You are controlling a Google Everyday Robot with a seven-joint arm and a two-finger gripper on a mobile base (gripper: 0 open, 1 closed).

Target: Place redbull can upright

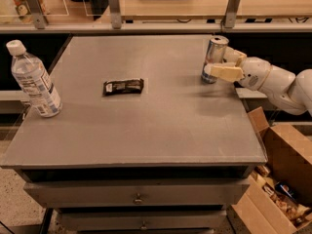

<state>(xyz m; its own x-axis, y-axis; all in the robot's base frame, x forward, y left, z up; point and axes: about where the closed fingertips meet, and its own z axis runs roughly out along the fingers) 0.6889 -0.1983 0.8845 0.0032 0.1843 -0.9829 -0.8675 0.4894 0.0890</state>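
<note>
The redbull can [214,51], silver with blue panels, stands tilted to the right at the right side of the grey table [156,126], its base at or just above the surface. My gripper [219,65] reaches in from the right and is open around the can. One cream finger [225,72] crosses the can's lower front; the other sits behind it. The white arm [273,82] extends off the table's right edge.
A clear water bottle [35,82] with a white cap stands at the table's left edge. A dark snack bar [123,86] lies left of centre. Open cardboard boxes [282,179] sit on the floor to the right. A counter with posts runs behind the table.
</note>
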